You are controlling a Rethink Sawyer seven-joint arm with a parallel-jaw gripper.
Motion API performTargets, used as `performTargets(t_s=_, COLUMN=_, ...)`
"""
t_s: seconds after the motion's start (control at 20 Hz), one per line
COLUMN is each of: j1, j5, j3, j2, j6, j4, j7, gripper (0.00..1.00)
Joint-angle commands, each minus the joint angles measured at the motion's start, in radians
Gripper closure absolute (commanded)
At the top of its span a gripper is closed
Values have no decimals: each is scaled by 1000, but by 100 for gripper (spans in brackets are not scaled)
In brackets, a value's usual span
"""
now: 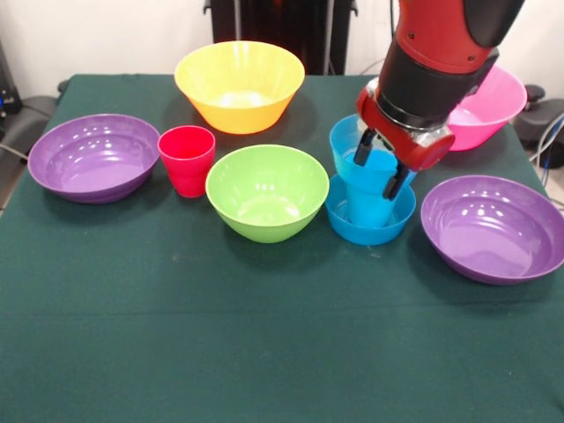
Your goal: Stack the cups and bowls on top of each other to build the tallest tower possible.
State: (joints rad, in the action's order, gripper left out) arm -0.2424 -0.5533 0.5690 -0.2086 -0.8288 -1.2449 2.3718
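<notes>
The gripper (381,165) has its fingers spread apart over the blue tower (370,198), one inside the top cup. The green bowl (267,191) sits just beside it

The near half of the green table (264,352) lay bare, giving open passage along the whole front edge. Across the middle, a purple bowl (92,157), red cup (186,159), lime green bowl (267,191), blue stack (370,189) and second purple bowl (493,227) formed a close row with only narrow gaps. Behind, the orange-yellow bowl (239,85) and pink bowl (489,106) stood apart, while the arm (436,62) blocked the space above the blue stack.
</notes>
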Motion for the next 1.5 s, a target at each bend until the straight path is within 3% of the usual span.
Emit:
performTargets(t_s=0.05, j1=-14, j5=13, j3=-126, j2=6, j6=-79, j4=28, j7=157, gripper=0)
performTargets(t_s=0.65, j1=10, j5=4, j3=-142, j2=-2, j6=-45, j4=27, j7=132, gripper=0)
performTargets(t_s=0.95, j1=51, j5=12, j3=-137, j2=9, j6=-70, j4=92, j7=108, gripper=0)
performTargets(t_s=1.5, j1=73, j5=1, j3=-167, j2=-67, j6=-108, j4=74, j7=96, gripper=0)
